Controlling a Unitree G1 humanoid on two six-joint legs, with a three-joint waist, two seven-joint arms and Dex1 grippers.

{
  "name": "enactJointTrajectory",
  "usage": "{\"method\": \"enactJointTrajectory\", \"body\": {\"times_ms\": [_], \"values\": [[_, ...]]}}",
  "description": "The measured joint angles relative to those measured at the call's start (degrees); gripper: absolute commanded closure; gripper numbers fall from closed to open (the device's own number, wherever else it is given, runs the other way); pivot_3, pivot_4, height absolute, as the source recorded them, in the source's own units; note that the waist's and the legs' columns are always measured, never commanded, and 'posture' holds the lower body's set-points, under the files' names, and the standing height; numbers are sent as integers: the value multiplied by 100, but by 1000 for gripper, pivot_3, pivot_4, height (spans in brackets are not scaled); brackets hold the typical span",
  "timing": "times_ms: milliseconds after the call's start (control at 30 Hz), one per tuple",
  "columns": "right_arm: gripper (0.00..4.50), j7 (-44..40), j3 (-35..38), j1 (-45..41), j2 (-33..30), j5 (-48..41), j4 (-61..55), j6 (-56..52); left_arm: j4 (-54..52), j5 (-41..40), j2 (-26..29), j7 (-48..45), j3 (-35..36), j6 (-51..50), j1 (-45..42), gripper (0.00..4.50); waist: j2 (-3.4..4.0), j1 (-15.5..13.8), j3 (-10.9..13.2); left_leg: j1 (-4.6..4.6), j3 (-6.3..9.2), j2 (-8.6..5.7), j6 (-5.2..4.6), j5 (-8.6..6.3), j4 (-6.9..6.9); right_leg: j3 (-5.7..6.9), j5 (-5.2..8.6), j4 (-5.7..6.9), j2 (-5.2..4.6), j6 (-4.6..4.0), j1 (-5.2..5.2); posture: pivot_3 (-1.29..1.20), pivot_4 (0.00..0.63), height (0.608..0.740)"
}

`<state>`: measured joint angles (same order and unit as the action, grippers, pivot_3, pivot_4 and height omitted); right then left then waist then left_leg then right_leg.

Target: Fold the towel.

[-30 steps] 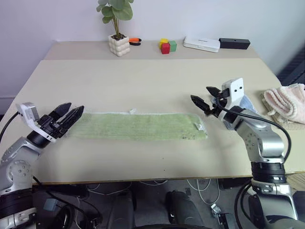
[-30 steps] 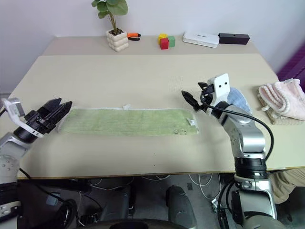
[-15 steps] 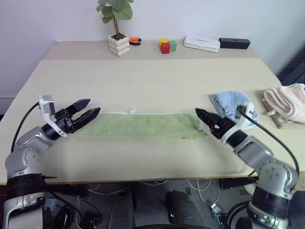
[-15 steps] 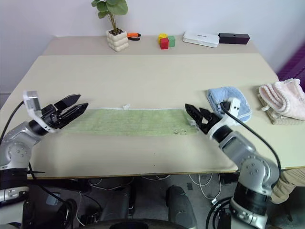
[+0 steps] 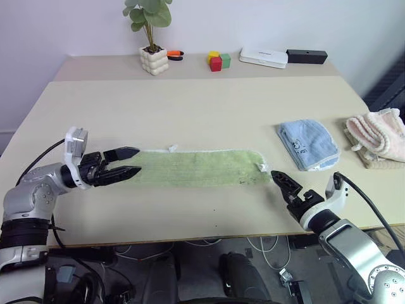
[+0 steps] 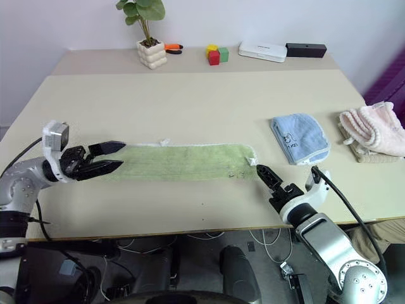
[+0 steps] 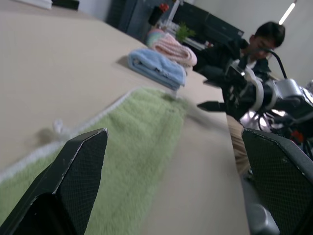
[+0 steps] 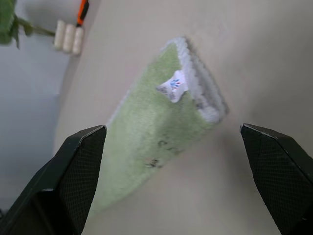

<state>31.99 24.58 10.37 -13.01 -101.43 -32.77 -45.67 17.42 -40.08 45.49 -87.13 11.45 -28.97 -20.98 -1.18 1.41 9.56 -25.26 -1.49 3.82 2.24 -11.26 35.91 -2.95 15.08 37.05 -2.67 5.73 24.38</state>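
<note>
Lying flat on the beige table (image 5: 190, 114), the towel (image 5: 196, 168) is seen as a long, narrow green strip in the lower middle of the left eye view, with its long axis running left to right across the frame, roughly parallel to the table's near edge. Its whitish stitched edging is visible along the far long side and around the rounded right end, where a small white tag (image 5: 261, 168) sticks out and a small dark printed mark (image 5: 246, 181) sits near the front corner. The left gripper (image 5: 130, 163) is placed at the towel's left end, pointing toward frame right along the strip, and its fingers (image 5: 121, 152) are spread apart with nothing between them, their tips over the cloth's end. The right gripper (image 5: 279, 177) is found at lower right, just beside the towel's right end and pointing toward it from the near side; its fingers (image 8: 80, 164) are likewise held wide and empty, as the right wrist view shows. A light blue towel (image 5: 307, 144) lies right of centre, and a pale pink fluffy towel (image 5: 376, 134) rests at the right edge. A potted plant (image 5: 152, 38), coloured blocks (image 5: 216, 60), a white box (image 5: 263, 57) and a black box (image 5: 306, 56) are lined up along the top.
</note>
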Motion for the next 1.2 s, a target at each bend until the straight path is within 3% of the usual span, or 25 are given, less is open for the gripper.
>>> {"method": "enactJointTrajectory", "body": {"times_ms": [267, 733, 867, 1067, 1200], "values": [[44, 102, -813, -15, -24, 48, 188, 631, 165, 279, 216, -182, 71, 330, -2, 17, 0, -38, 0, -4, 1, 1, 0, 0, 1, 0, 2, -6, -8, -4, 1, 0, 150, 740], [44, -292, -1135, -516, -31, 473, 872, 1101, 31, 251, 216, -33, 358, 330, 259, 17, -4, -29, -3, -2, 1, 2, 0, 0, 2, 1, 2, -5, -6, -5, 0, 0, 150, 740], [1368, -383, -1222, -641, 75, 618, 1119, 1136, 28, 234, 216, 5, 407, 330, 273, 0, -15, -25, -9, -1, 1, 4, 0, 0, 0, 1, 2, -4, -4, -5, 0, 0, 150, 740], [4408, -399, -1329, -826, 205, 772, 1311, 1143, 9, 230, 216, 87, 468, 324, 275, 0, -18, -20, -11, -2, 1, 4, 0, 0, -3, 1, 2, -2, -2, -5, 4, 0, 150, 740], [4468, -455, -1295, -915, 139, 875, 1321, 1109, -35, 225, 215, 112, 517, 324, 280, 0, -21, -42, -13, -2, 0, 3, 0, 0, 0, 1, 2, -2, -3, -5, 3, 0, 150, 740]]}}
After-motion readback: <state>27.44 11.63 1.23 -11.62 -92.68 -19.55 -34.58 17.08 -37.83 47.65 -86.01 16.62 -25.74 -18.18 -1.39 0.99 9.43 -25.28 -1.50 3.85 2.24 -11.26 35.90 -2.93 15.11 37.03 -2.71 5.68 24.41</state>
